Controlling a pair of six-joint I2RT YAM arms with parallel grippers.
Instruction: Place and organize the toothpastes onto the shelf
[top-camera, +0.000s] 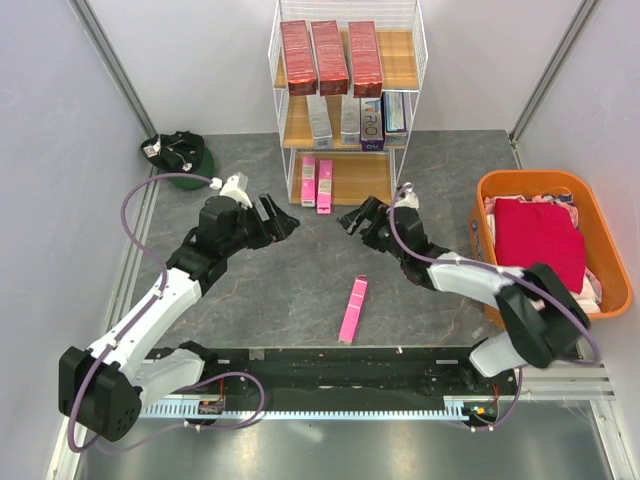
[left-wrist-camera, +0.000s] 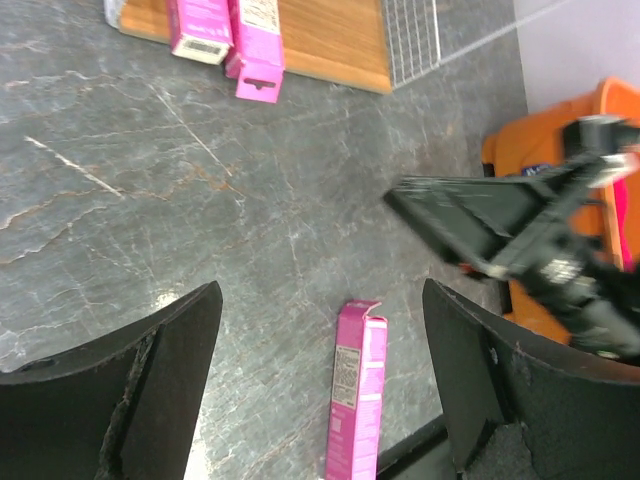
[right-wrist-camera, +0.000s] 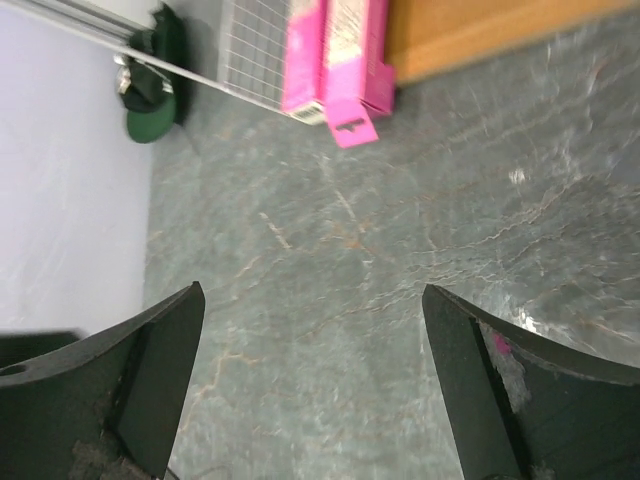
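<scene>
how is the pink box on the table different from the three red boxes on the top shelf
The pink box is bright pink and slimmer; the red boxes are dark red and look wider. The pink box lies alone on the bare table, slightly askew; the red boxes lie side by side, lined up, on the top board of the shelf. All are long cardboard boxes lying flat.

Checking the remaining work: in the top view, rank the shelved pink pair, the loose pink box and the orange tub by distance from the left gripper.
1. Shelved pink pair, just beyond the left gripper, on the bottom board.
2. Loose pink box, mid-table, toward the bases.
3. Orange tub, far right.
</scene>
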